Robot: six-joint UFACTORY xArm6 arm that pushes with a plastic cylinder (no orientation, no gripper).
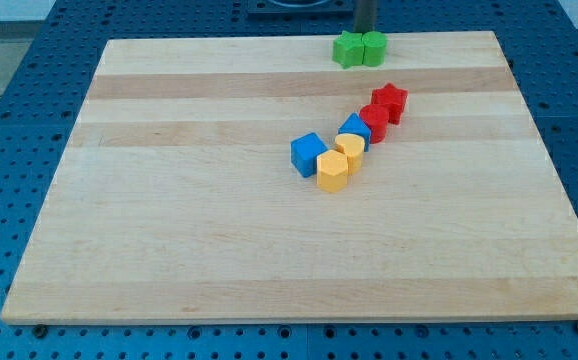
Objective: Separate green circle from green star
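Observation:
The green star (348,49) and the green circle (374,48) sit side by side and touching at the view's top edge of the wooden board (169,230), the star on the left. My rod comes down just behind them, and my tip (365,33) stands at the far side of the pair, about over the seam between them. The tip's very end is partly hidden behind the green blocks.
A cluster lies mid-board: a red star (390,101), a red block (374,122), a blue block (354,129), a blue cube (309,154), a yellow block (349,150) and a yellow hexagon (332,171).

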